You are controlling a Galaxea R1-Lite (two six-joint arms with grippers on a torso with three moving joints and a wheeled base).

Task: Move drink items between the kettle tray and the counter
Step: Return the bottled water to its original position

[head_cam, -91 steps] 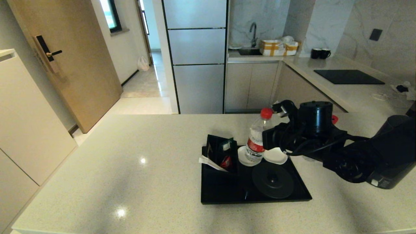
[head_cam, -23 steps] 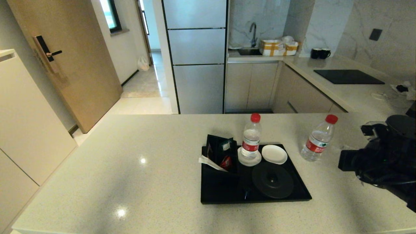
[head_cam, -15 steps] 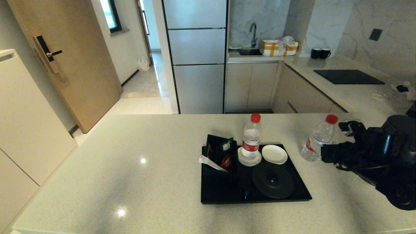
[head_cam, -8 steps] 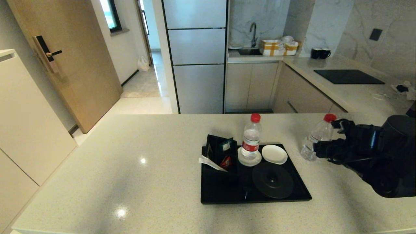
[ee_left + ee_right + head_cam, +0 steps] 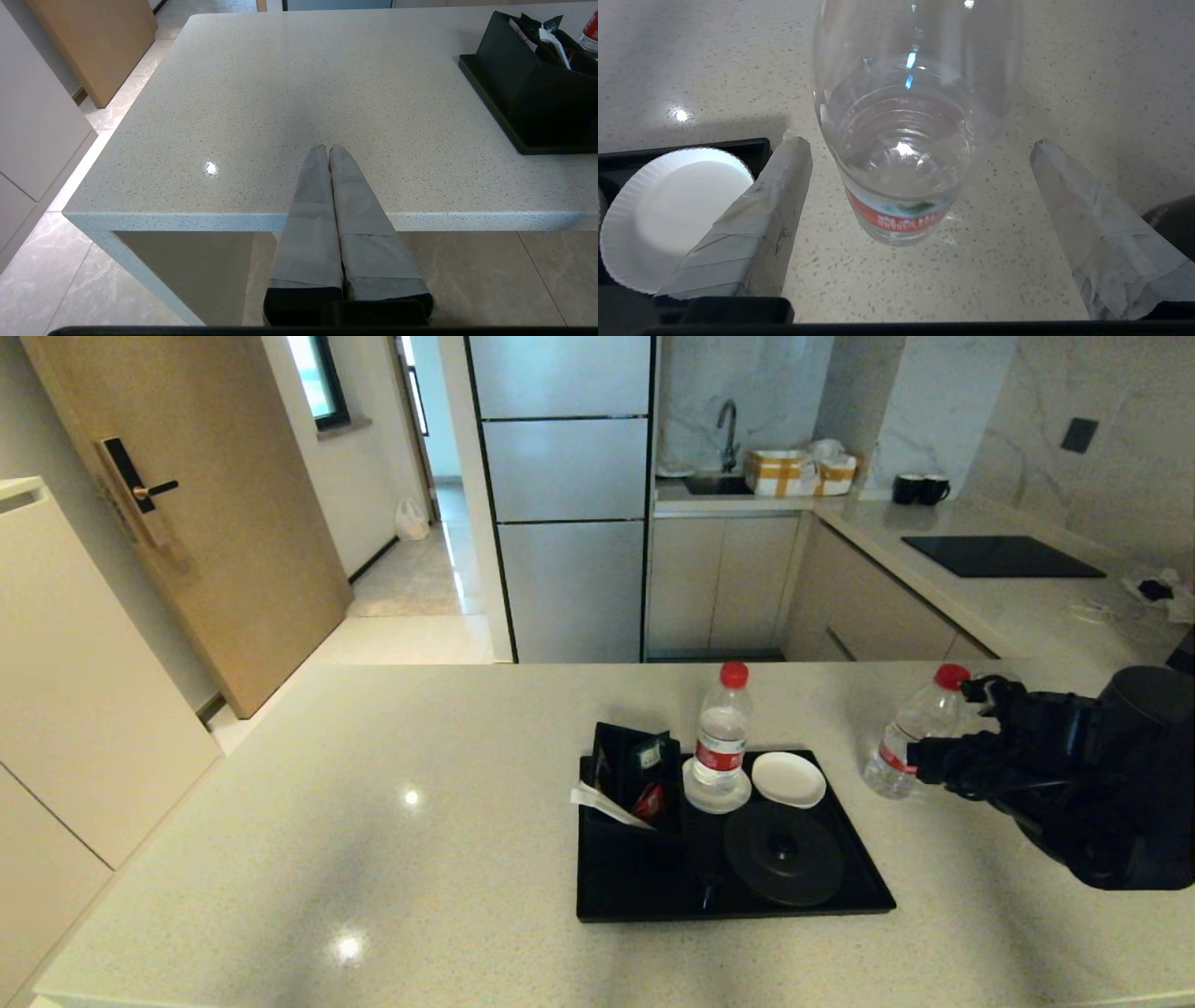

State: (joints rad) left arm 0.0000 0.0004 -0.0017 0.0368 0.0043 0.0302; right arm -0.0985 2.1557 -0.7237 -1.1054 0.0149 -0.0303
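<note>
Bottle (image 5: 907,739) on the counter (image 5: 373,840) beside the tray (image 5: 644,896) is straddled, ungripped, by the wide-spread right gripper (image 5: 920,154), other bottle (image 5: 722,737) already set on a tray coaster, left gripper (image 5: 327,151) parked clenched, empty

The right arm reaches in from the right side of the head view, its wrist roughly level and its gripper (image 5: 934,756) pointing leftward. In the right wrist view the right gripper (image 5: 920,154) stands with its two taped fingers (image 5: 756,224) spread wide, neither pressing on anything. The left gripper (image 5: 328,150) is held well above table height and pointing forward, its fingers (image 5: 308,219) pressed flat together along their length.
</note>
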